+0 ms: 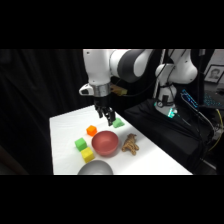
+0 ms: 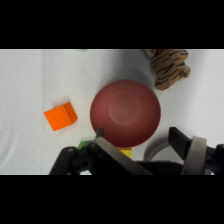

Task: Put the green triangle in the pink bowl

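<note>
The robot's gripper [image 1: 108, 118] hangs over the back of the white table [image 1: 65, 131]. The green triangle [image 1: 118, 122] lies flat on the table just beside the gripper, on the side nearer the arm's base. It is not being held. The jaws are wide open; the wrist view shows the two fingers far apart.

The pink bowl [image 1: 105, 143] sits near the middle of the table, empty, close to the triangle. Around it are an orange block [image 1: 91, 130], a lime-green cube [image 1: 81, 144], a yellow block [image 1: 88, 155], a striped toy [image 1: 130, 144] and a grey bowl [image 1: 95, 168].

I think the grab comes first. The gripper should slide over until it is right above the triangle, come straight down, and pinch its sides. The triangle is small and flat, so the gripper should go low and squeeze gently.
</note>
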